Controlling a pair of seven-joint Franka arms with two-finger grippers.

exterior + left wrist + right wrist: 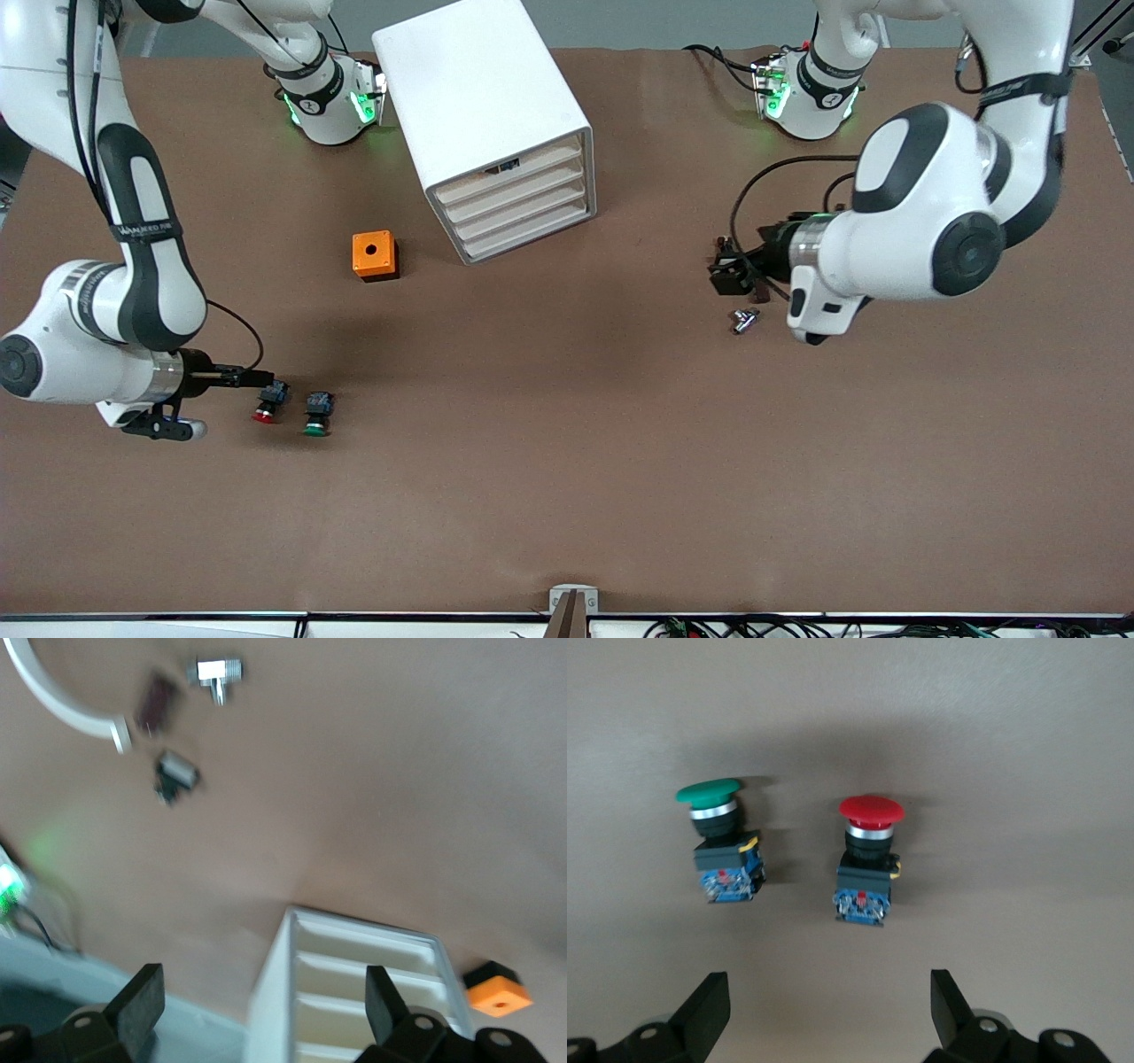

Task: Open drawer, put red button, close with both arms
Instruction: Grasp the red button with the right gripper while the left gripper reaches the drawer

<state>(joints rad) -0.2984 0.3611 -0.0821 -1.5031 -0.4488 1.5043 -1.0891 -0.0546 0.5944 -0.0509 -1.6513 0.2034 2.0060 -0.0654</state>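
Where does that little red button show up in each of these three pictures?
Front view: the red button lies on the table just ahead of the right gripper, toward the right arm's end.
Left wrist view: not in it.
Right wrist view: near the middle, ahead of the open fingers.
Shared landmark: the green button beside it.

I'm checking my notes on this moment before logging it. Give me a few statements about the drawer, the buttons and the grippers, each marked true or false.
1. The drawer is pulled out. False: it sits flush with the three below it.
2. The right gripper is open beside the red button. True.
3. The red button lies inside the orange box. False: it lies on the table beside the green button.
4. The left gripper holds nothing. True.
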